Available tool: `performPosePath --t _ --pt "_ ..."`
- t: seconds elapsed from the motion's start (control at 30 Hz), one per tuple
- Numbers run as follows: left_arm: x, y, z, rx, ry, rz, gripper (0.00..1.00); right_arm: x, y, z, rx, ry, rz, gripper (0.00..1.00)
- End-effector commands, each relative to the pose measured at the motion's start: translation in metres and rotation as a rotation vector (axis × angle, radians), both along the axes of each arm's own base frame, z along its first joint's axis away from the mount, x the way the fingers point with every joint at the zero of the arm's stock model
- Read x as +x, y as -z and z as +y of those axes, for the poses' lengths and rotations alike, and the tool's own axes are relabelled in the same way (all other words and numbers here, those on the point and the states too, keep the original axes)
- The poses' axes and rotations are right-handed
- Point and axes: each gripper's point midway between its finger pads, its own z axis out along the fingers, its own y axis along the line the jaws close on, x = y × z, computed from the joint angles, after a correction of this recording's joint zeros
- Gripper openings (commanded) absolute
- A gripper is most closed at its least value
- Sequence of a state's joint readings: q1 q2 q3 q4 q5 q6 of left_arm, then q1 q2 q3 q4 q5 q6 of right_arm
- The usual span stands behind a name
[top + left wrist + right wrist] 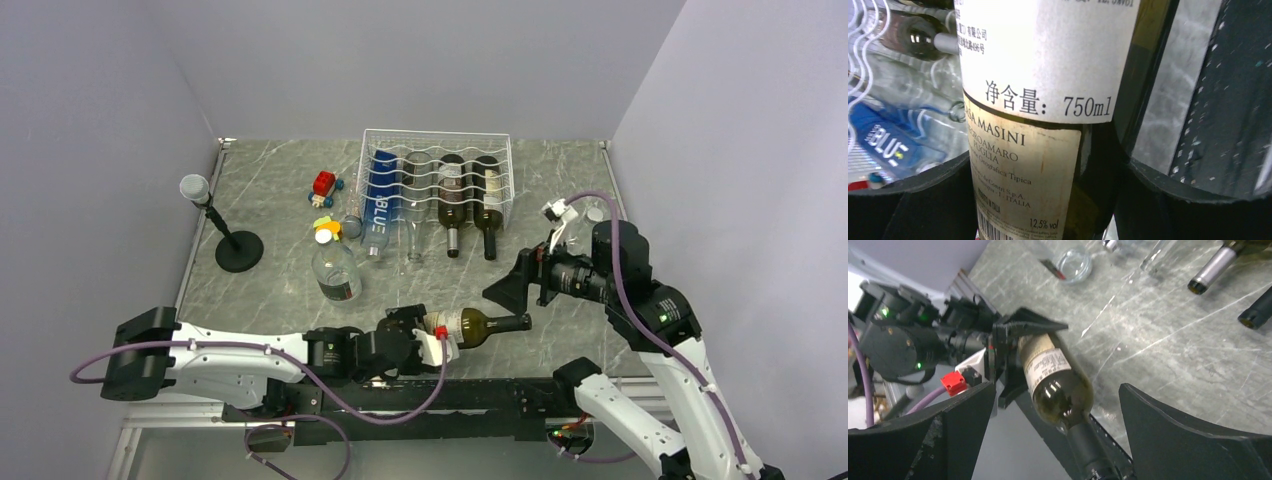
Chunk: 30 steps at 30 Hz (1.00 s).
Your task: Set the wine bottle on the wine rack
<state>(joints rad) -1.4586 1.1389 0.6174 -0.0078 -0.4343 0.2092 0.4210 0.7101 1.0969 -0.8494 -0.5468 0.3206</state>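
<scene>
wine bottle (480,325): not on the rack yet; held lying sideways over the near part of the counter (570,180), between the two arms; neck (510,322) points toward the right arm; looks clear of the surface; well apart from the rack
left jaws: clamped on the wine bottle at its butt end; in the left wrist view they stand either side of the labelled body, the label filling the frame; grip looks square
right jaws: spread wide, nothing in them; facing the bottle from the neck side; in the right wrist view the neck runs down between them, no contact visible; from above they sit just beyond the neck tip, so I can't tell whether the neck is actually inside the gap
wine rack (438,135): far side of the counter; blue-labelled bottle (383,195), clear bottle (413,240) and dark bottles (452,195) lie in its grooves, necks toward the arms; which groove is free is hard to make out from above
done: bottle in hand, secure in the left jaws
left to do: carry to the rack; line up with a free groove; lay it in; let go
judgement: early to middle; reads as a handover setup, the right arm being nearer the rack's right side
watch: plastic bottle (336,272) stands near the rack's left front; keep the carry clear of it
</scene>
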Motion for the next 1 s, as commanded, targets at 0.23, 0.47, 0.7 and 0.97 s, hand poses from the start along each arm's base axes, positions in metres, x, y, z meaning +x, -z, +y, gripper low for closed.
performPosePath --t 0.23,0.47,0.7,0.97 --pt "0.021 -0.081 0.011 -0.056 0.022 -0.322 0.01 -0.05 0.045 0.023 -0.234 -0.282 0.042 0.98" --pt "0.014 -0.09 0.022 -0.075 0.041 -0.34 0.01 -0.058 0.075 0.045 -0.409 -0.387 0.052 0.96" --pt "0.016 -0.088 0.028 -0.08 -0.002 -0.317 0.01 -0.07 0.09 0.054 -0.48 -0.47 0.079 0.87" --pt "0.027 -0.09 0.046 -0.056 -0.084 -0.366 0.01 -0.08 0.099 0.049 -0.523 -0.501 0.105 0.81"
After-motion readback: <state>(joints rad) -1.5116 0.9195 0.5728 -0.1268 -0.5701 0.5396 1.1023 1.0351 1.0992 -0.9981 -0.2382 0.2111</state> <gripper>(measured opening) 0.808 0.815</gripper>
